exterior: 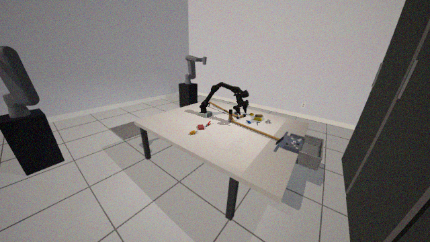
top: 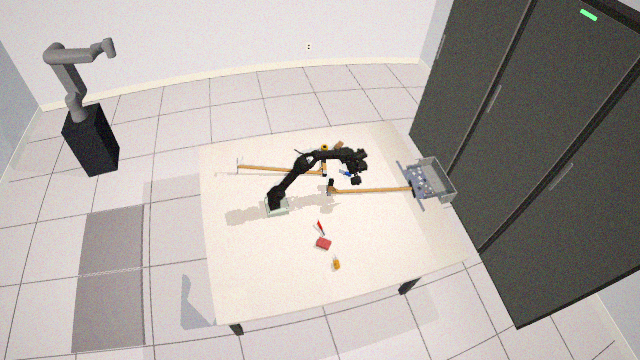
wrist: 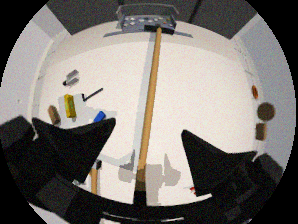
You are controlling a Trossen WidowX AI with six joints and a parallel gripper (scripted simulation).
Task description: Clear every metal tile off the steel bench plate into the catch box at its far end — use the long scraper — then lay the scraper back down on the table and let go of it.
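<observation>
The long scraper [top: 372,190] [exterior: 256,130] [wrist: 150,100] has a wooden shaft. Its dark blade is at the near edge of the steel bench plate [top: 423,194] [exterior: 285,144] [wrist: 128,28], and its handle end has a short upright grip [top: 330,183] [exterior: 230,114]. Several small metal tiles [top: 420,176] [exterior: 294,141] lie on the plate. The catch box [top: 446,195] [exterior: 308,159] [wrist: 149,7] is at the plate's far end; its contents are too small to tell. My gripper [top: 354,173] [exterior: 241,112] [wrist: 149,127] is open and empty, above the table beside the scraper's handle end. In the wrist view the shaft runs between the fingers, below them.
A second wooden-handled tool [top: 280,169] [wrist: 94,181] lies behind the scraper. A blue item [top: 345,173] [wrist: 99,117], a yellow block [exterior: 258,119] [wrist: 70,106] and a brown piece [top: 339,145] [wrist: 54,115] lie there too. A red block [top: 323,243] [exterior: 200,127] and an orange bottle [top: 336,263] [exterior: 192,133] are nearer.
</observation>
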